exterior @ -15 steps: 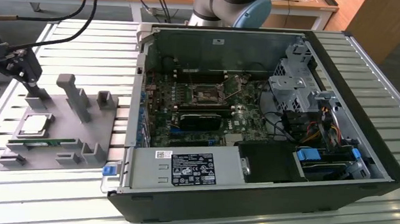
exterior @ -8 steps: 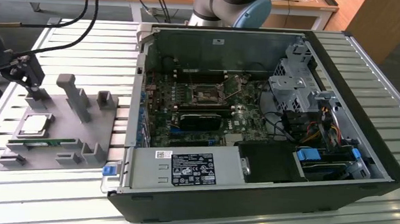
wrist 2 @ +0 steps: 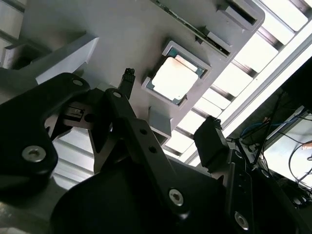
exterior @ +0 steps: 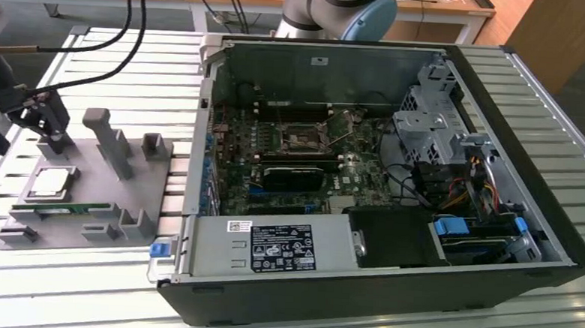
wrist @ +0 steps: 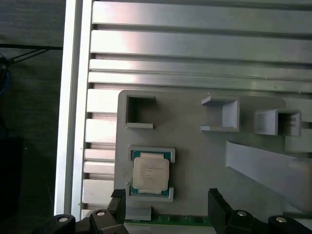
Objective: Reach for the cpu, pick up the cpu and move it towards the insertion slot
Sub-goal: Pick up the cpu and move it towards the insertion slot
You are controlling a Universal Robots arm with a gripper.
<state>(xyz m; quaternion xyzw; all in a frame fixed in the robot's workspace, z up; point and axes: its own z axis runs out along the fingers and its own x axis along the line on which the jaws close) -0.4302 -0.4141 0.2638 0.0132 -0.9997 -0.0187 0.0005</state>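
One cpu (wrist: 151,176) in grey tray (wrist: 195,161) recess, nr wide-open empty hand (wrist: 165,196), no contact.

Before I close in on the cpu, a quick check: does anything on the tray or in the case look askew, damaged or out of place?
Nothing stands out. The cpu lies flat and square in its recess on the grey tray, the gripper hangs open near it, and I see nothing lying on the insertion slot.
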